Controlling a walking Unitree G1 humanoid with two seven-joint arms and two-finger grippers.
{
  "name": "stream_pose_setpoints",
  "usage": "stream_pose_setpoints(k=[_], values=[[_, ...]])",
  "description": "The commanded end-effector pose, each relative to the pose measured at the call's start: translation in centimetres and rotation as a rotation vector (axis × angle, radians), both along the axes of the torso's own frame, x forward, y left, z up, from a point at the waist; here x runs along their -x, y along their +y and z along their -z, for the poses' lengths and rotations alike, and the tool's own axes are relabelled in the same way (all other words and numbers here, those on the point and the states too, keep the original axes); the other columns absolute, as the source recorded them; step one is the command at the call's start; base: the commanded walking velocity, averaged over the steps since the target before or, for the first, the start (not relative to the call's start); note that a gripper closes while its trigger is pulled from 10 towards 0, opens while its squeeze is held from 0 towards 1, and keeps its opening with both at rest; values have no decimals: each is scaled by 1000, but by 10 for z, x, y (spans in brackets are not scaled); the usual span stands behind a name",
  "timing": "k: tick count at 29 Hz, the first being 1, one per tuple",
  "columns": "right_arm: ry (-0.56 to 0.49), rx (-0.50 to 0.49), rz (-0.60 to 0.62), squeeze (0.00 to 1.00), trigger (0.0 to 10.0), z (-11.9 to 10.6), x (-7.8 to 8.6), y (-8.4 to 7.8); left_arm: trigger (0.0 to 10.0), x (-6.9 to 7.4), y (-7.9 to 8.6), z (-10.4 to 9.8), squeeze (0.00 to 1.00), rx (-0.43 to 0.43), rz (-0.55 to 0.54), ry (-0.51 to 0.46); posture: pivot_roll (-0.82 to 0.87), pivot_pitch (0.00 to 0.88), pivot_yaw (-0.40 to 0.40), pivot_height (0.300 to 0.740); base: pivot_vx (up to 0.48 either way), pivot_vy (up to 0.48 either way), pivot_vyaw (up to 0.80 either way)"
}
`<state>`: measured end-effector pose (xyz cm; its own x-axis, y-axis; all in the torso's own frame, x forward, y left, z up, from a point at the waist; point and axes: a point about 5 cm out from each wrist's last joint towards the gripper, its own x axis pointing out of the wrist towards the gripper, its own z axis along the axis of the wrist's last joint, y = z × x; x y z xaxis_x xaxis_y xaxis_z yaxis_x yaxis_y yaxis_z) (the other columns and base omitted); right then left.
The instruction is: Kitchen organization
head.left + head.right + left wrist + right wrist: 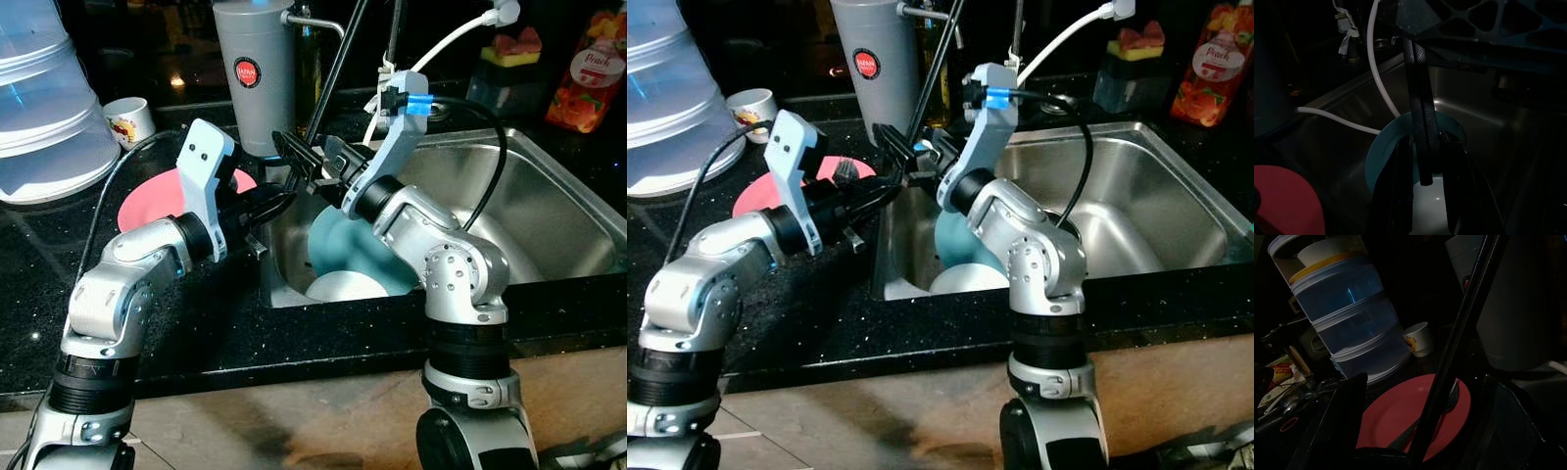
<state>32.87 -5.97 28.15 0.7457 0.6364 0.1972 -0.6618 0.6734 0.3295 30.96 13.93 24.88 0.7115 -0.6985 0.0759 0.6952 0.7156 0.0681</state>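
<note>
1. Centrally, a long black rod (338, 69) slants up from the left rim of the steel sink (549, 186); it is thin, dark and straight, and its top runs out of view past the grey canister (257, 73).
2. Its lower end sits between the two grippers, just above the sink's left edge. In the left wrist view it shows a ribbed, textured surface.
3. Inside the sink a teal plate (343, 250) leans against the left wall, with a white plate (345, 286) lying below it.
4. On the black counter (196, 323) left of the sink lies a pink plate (157, 201); behind it stand a small white cup (128, 120) and a stack of clear blue tubs (44, 108).
5. The right gripper (306, 162) reaches leftward over the sink's corner, elbow bent, its fingers spread on either side of the rod.
6. The left gripper (266, 208) stretches rightward from over the pink plate, forearm level, its tips meeting the rod's lower end; I cannot tell whether its fingers are spread or closed.
</note>
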Motion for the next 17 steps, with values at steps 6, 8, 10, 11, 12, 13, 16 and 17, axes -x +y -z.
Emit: stream_pose_setpoints(k=[6, 8, 10, 11, 12, 13, 16, 17], values=[[22, -25, -17, 0, 0, 0, 2, 2, 0, 3, 1, 2, 0, -26, 8, 10, 27, 4, 69, 740, 0, 0, 0], [23, -25, -16, 0, 0, 0, 2, 1, 0, 3, 1, 3, 0, -28, 9, 10, 27, 4, 69, 740, 0, 0, 0], [24, -25, -16, 0, 0, 0, 2, 1, 0, 3, 1, 3, 0, -29, 9, 10, 27, 4, 69, 740, 0, 0, 0], [26, -26, -16, 0, 0, 1, 2, 1, 0, 3, 1, 3, 0, -32, 9, 12, 27, 6, 69, 740, 0, 0, 0], [26, -26, -16, 0, 0, 1, 1, 1, 0, 3, 1, 3, 0, -33, 9, 12, 27, 9, 69, 740, 0, 0, 0], [26, -26, -15, 0, 0, 1, 1, 1, 0, 3, 2, 3, 0, -33, 9, 13, 27, 10, 70, 740, 0, 0, 0], [26, -27, -14, 0, 0, 1, 1, 0, 0, 3, 1, 3, 0, -35, 11, 13, 27, 10, 70, 740, 0, 0, 0], [27, -26, -12, 0, 0, 1, 1, 0, 0, 3, 2, 3, 0, -38, 11, 12, 28, 11, 70, 740, 0, 0, 0]])
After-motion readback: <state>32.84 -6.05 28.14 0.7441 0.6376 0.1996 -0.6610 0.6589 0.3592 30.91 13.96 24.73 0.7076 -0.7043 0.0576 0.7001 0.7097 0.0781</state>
